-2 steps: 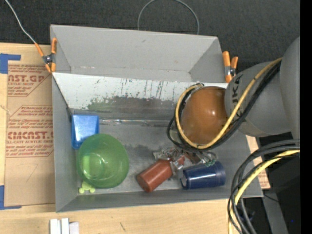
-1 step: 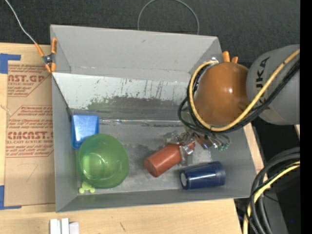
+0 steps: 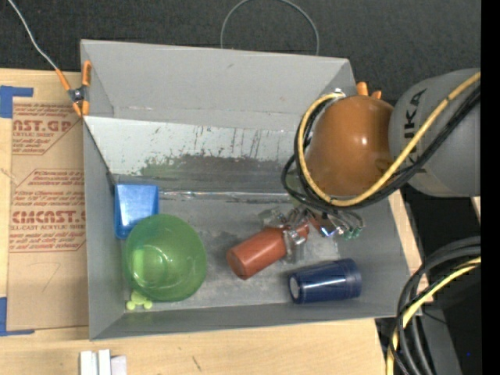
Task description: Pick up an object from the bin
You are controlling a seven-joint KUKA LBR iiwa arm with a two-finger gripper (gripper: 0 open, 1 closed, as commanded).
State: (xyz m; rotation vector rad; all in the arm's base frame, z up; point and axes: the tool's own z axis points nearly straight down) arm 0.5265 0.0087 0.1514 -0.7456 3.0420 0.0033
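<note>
A red-brown cylinder (image 3: 256, 255) lies on its side in the middle of the bin floor, tilted up to the right. My gripper (image 3: 294, 235) sits low at that cylinder's right end, touching or nearly touching it. Just below the gripper a dark blue cylinder (image 3: 326, 280) lies on its side near the front wall.
A translucent green bowl (image 3: 164, 258) rests at the front left, with a blue block (image 3: 135, 205) behind it against the left wall. A small yellow-green piece (image 3: 138, 305) lies in the front left corner. The arm's orange dome and cables hang over the bin's right side.
</note>
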